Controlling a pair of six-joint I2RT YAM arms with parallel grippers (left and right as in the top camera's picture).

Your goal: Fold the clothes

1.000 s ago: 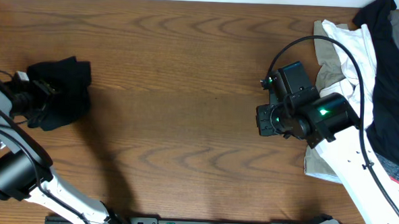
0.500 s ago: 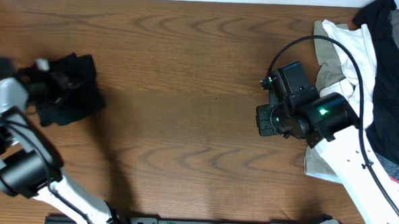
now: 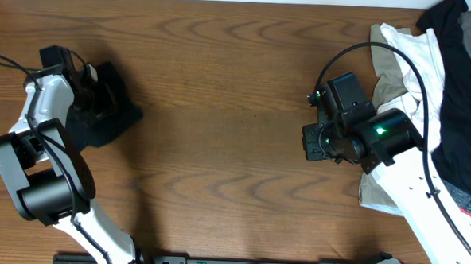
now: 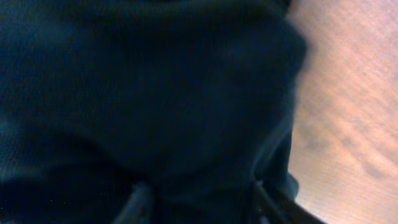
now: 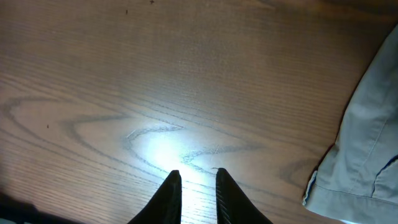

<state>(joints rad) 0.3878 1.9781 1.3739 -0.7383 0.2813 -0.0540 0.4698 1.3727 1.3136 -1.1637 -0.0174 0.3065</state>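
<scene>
Claws at opposite ends, black garment under the left one

Left gripper (image 3: pixel 92 92) sits on the black garment (image 3: pixel 109 110), its fingers (image 4: pixel 140 200) sunk into the dark fabric and closing on a bunch of it. In the left wrist view the cloth fills nearly the whole frame and is blurred. This crumpled garment lies near the left edge of the wooden table (image 3: pixel 237 84), with the left arm curving up to it from the near edge.

Right gripper (image 5: pixel 196 177) hangs over bare wood with its 2 fingers drawn almost together and nothing between them. Just beside it, to its right, lies the edge of a beige garment (image 5: pixel 367 143). Beyond that, a white garment (image 3: pixel 406 44) and a dark navy one (image 3: pixel 461 70) are heaped at the table's far right, well apart from the black piece.
</scene>
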